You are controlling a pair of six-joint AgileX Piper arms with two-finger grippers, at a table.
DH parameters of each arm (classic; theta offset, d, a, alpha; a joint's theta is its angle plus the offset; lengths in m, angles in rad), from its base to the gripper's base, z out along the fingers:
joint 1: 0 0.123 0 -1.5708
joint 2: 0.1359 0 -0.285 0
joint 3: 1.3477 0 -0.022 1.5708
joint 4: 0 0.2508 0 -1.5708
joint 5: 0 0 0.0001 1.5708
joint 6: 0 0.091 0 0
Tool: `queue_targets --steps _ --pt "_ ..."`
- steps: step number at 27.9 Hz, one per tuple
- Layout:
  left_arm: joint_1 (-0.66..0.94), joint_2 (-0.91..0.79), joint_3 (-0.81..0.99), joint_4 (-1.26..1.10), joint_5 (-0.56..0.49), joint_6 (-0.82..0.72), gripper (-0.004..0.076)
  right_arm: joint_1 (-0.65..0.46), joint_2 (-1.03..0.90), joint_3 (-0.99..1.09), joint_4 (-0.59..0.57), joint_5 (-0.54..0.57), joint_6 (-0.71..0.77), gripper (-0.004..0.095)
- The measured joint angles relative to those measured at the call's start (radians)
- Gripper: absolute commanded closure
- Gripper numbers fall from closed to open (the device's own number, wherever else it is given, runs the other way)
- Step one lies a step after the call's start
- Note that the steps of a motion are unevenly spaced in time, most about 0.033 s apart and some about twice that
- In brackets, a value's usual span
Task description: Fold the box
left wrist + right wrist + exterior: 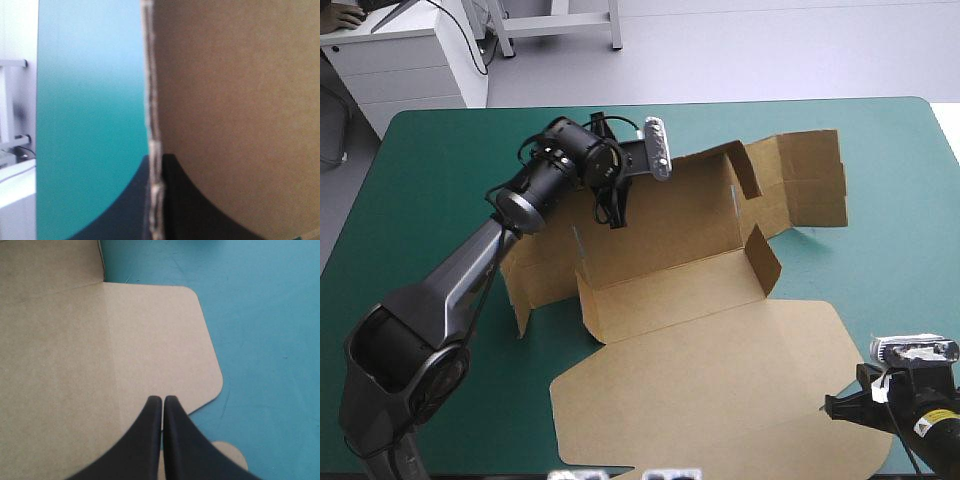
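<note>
We see the left gripper [617, 212] all but closed on the box [660, 235]; in its wrist view the two black fingers [125, 220] stand on either side of a raised wall [235, 100], and the rough, layered edge of the board runs up between them. The right gripper [832, 405] has its fingers pressed together into one pointed arch and grips nothing; it is by the near right corner of the table [430, 150], its tips over a rounded corner of the lid [165, 340]; if they touch the board, we cannot tell. The box stands about the middle of the table, on the smooth teal-green cover [265, 315]; it is of matt brown board with straight creases; its walls are partly raised, a small side flap [765, 262] stands up, and the broad lid lies flat toward the near edge.
</note>
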Motion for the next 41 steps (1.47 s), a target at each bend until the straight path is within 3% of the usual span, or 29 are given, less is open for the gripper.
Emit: queue_targets --steps 7,15,22,32,41 --pt "-0.203 0.0 -0.002 0.213 -0.026 -0.024 0.0731 0.0 0.0 0.0 -0.009 0.0 0.0 0.0912" --pt "-0.344 -0.001 -0.002 0.383 -0.089 -0.17 0.0731 0.0 0.0 0.0 -0.023 0.0 0.0 0.0912" --pt "-0.378 -0.001 0.045 0.525 -0.173 -0.333 0.0731 0.0 0.0 0.0 -0.029 0.0 0.0 0.0912" --pt "-0.404 -0.001 0.173 0.731 -0.202 -0.548 0.0731 0.0 0.0 -0.124 -0.049 0.035 0.03 0.0912" --pt "-0.416 -0.001 0.23 0.799 -0.233 -0.649 0.0731 0.0 0.204 -0.392 -0.096 -0.017 0.094 0.0912"
